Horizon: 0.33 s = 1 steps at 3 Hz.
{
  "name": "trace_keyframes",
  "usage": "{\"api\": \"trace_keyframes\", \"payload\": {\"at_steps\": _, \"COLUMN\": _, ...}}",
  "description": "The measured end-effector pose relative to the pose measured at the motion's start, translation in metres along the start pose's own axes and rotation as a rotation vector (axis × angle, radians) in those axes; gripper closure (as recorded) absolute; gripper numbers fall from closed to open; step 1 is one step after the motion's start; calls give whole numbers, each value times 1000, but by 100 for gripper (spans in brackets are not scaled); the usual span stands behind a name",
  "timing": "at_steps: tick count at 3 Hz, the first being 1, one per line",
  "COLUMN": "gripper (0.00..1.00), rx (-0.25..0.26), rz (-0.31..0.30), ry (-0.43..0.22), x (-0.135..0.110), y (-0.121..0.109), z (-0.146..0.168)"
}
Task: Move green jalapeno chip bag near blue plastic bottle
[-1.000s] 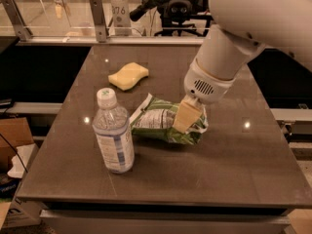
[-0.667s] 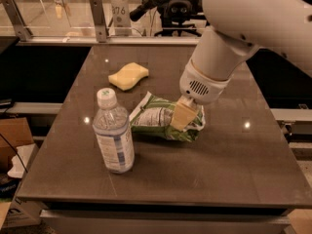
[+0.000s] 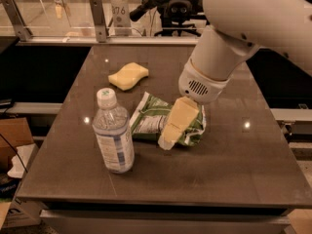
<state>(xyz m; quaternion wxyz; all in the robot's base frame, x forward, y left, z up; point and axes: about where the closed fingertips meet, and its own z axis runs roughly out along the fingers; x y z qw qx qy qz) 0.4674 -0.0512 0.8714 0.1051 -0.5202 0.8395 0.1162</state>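
Green jalapeno chip bag (image 3: 150, 117) lies just beside blue plastic bottle (image 3: 114, 138), long axis pointing at it, hand (image 3: 175, 125) on bag's far end, not clamped.

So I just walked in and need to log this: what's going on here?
The robot's single arm has its gripper down on the green jalapeno chip bag, which lies flat mid-table. The blue plastic bottle stands upright close beside the bag; whether they touch is unclear. A yellow sponge sits farther back, apart from both.

Dim amber light; table (image 3: 229, 174) glare; gripper (image 3: 169, 136) on chip bag (image 3: 148, 115).
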Motion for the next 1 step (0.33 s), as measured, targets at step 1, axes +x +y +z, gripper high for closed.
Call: {"api": "trace_keyframes", "payload": {"at_steps": 1, "gripper": 0, "rx": 0, "rz": 0, "ry": 0, "x": 0, "y": 0, "z": 0}}
